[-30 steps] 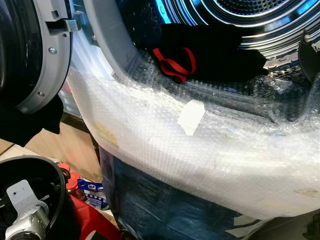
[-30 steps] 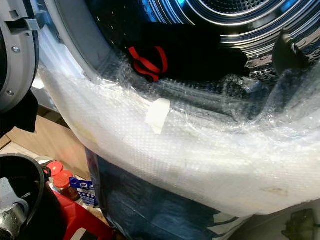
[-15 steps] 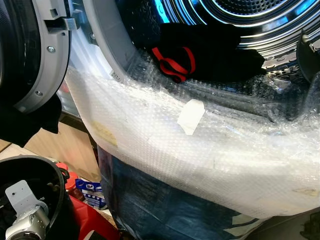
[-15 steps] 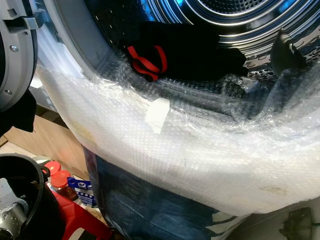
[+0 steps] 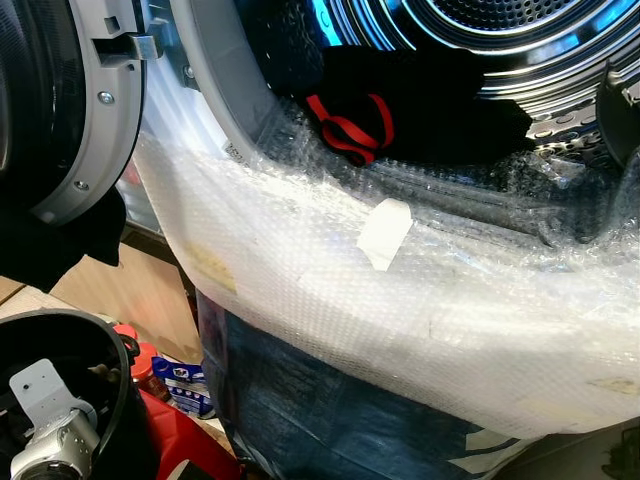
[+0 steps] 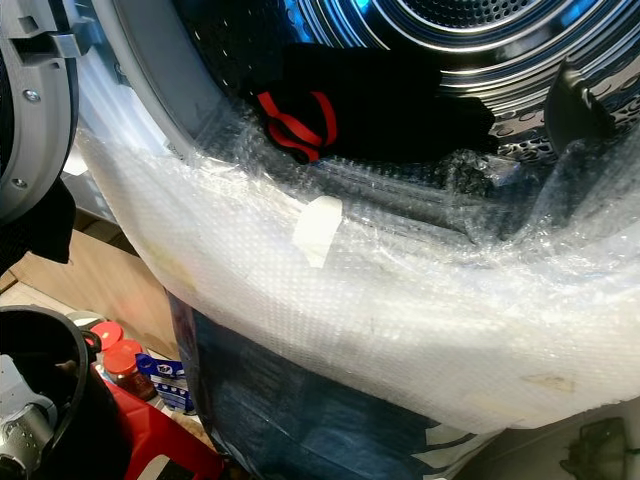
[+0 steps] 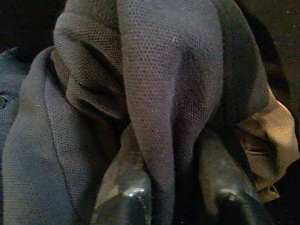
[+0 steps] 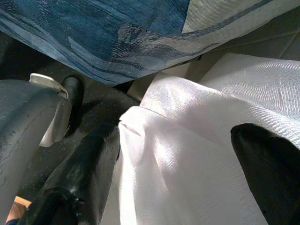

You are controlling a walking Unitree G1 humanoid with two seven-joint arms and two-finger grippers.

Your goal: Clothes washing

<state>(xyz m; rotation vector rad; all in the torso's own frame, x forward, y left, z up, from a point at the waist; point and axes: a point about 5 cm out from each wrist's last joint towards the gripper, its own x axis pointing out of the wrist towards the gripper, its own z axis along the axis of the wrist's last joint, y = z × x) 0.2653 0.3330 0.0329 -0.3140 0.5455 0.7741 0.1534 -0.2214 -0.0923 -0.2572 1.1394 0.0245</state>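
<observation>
Your next piece of laundry is the dark knit garment, and it is at the left claw: in the left wrist view a thick fold of it runs down between the two black fingers, which stand apart on either side of it. A tan cuff or hem hangs off one side of the bundle.

Out in front of you, the washing machine's drum stands open, its door swung out to your left. A black garment with a red strap already lies just inside the opening. The lower lip of the opening is padded with bubble wrap, held by a strip of pale tape, and a blue patterned cloth hangs below it. Low on your left sit a black bucket and some red-capped bottles.

Over the last second almost nothing has changed: the head views have drifted only a hair, and the load in the drum lies just as it did. So I'd judge you're paused with the garment between your open fingers, not yet gripped or lifted toward the drum; the grip and the carry up over the padded lip are what remain.

Your right claw hangs low with its fingers spread, white sheer fabric between them; from this close view I'd say it only rests against it, though I can't be sure.
</observation>
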